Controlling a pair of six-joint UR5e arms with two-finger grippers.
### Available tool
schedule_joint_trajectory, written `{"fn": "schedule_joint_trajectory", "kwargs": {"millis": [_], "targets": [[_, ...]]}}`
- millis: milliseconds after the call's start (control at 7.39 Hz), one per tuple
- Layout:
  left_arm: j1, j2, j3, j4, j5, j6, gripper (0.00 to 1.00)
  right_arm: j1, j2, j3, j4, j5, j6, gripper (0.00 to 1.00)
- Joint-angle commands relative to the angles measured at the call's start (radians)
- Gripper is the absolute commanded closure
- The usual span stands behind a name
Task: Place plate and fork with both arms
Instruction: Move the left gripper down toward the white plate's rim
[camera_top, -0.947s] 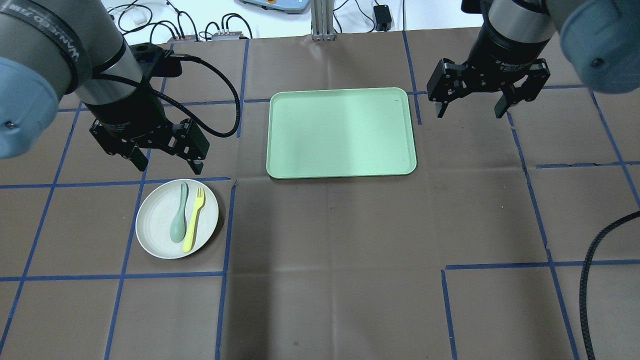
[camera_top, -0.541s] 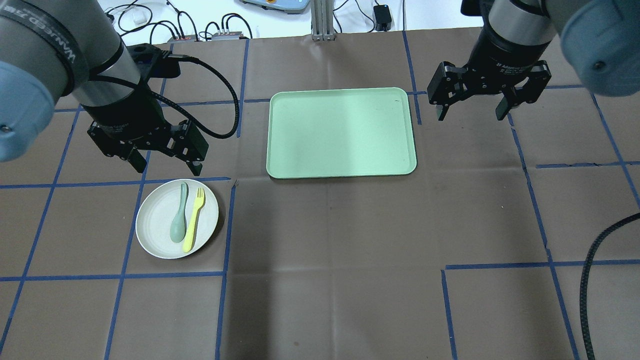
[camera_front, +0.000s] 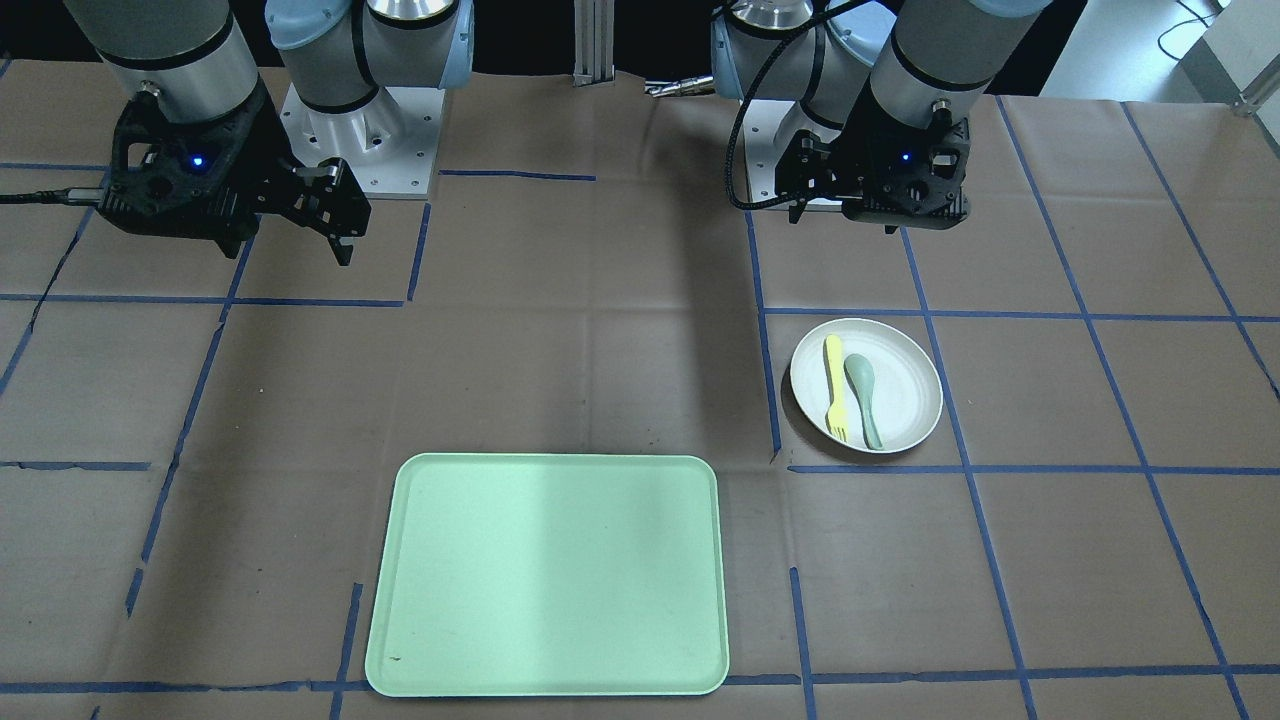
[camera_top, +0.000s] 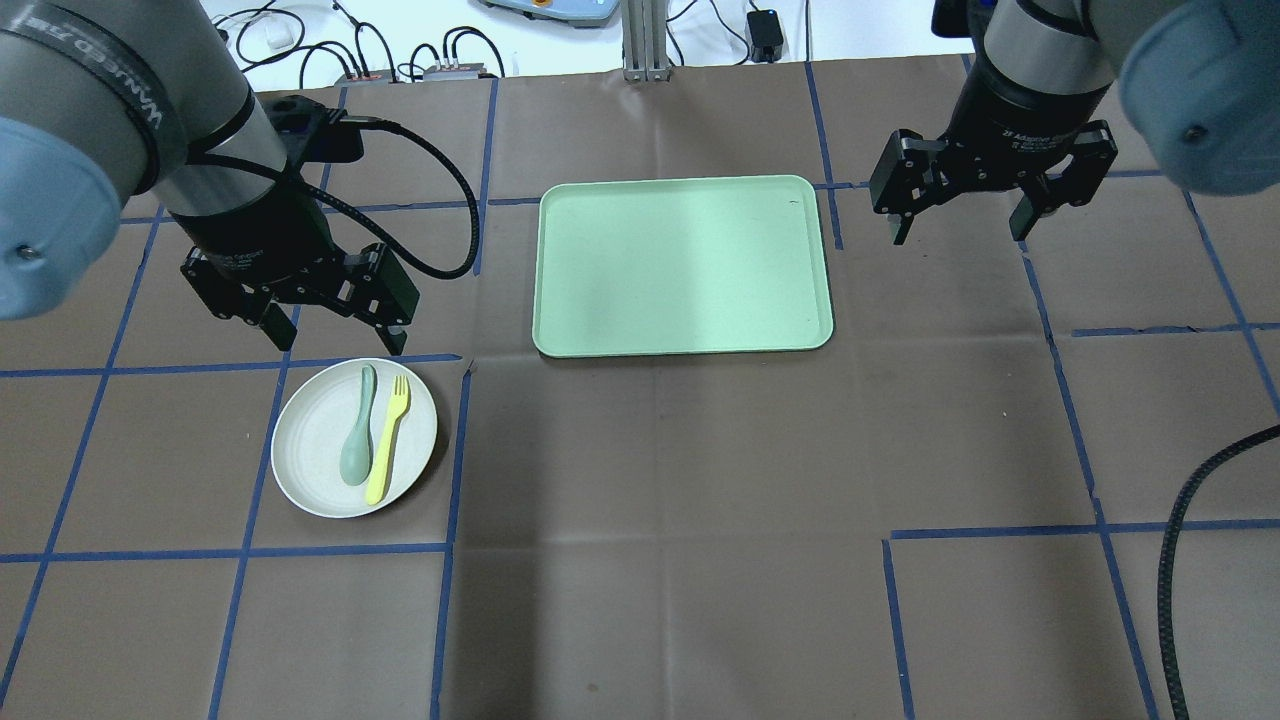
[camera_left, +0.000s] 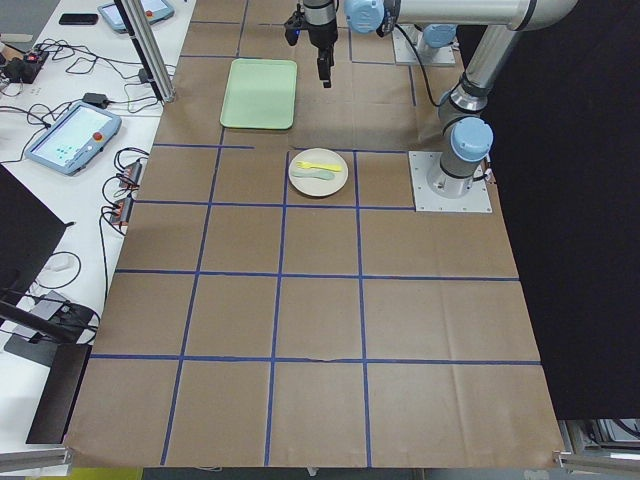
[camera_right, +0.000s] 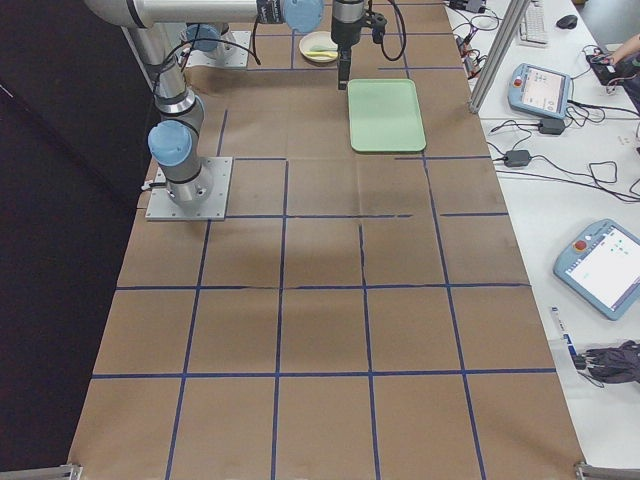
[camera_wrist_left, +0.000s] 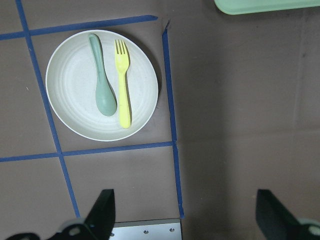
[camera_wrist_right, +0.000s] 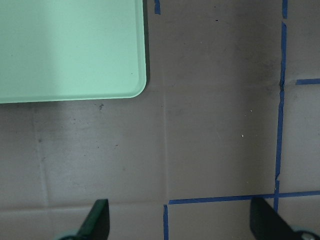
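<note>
Over the worktop's (camera_top: 700, 500) left side, the left fingers (camera_top: 273, 322) hang spread apart and empty near the plate (camera_top: 310, 470), clear of it. A spoon (camera_top: 357, 440) and the fork (camera_top: 385, 440) lie side by side on the plate, the fork nearer the tray (camera_top: 680, 265). Farther right, the right fingers (camera_top: 893, 215) are also spread and empty off the tray's right edge. The wrist views crop both pairs to their tips.

Mint-green tray (camera_top: 685, 265) lies flat at centre far on brown paper cover (camera_top: 700, 500) gridded with blue tape lines (camera_top: 450, 470). Grey-green spoon (camera_top: 357, 440) sits in the plate (camera_top: 310, 440) at left near, bowl end toward the near side. Past the far edge: cables (camera_top: 330, 40), an aluminium post (camera_top: 640, 40); a teach pendant (camera_left: 68, 137) on the white bench.
</note>
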Motion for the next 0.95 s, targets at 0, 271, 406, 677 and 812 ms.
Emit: {"fn": "schedule_joint_trajectory", "kwargs": {"millis": [0, 271, 406, 677, 812], "targets": [[0.027, -0.011, -0.001, 0.015, 0.003, 0.043, 0.0, 0.003, 0.0, 0.0, -0.001, 0.001, 0.001, 0.0], [0.145, -0.012, -0.003, 0.002, 0.003, 0.198, 0.0, 0.004, 0.0, 0.0, -0.001, 0.001, 0.009, 0.0], [0.211, -0.028, -0.006, 0.008, 0.0, 0.299, 0.0, 0.003, 0.0, 0.0, -0.001, 0.001, 0.009, 0.0], [0.304, -0.092, -0.038, 0.085, 0.0, 0.501, 0.0, 0.004, 0.0, 0.0, -0.001, 0.001, 0.007, 0.0], [0.334, -0.139, -0.067, 0.181, -0.003, 0.549, 0.0, 0.003, 0.0, 0.0, -0.001, 0.002, 0.0, 0.0]]}}
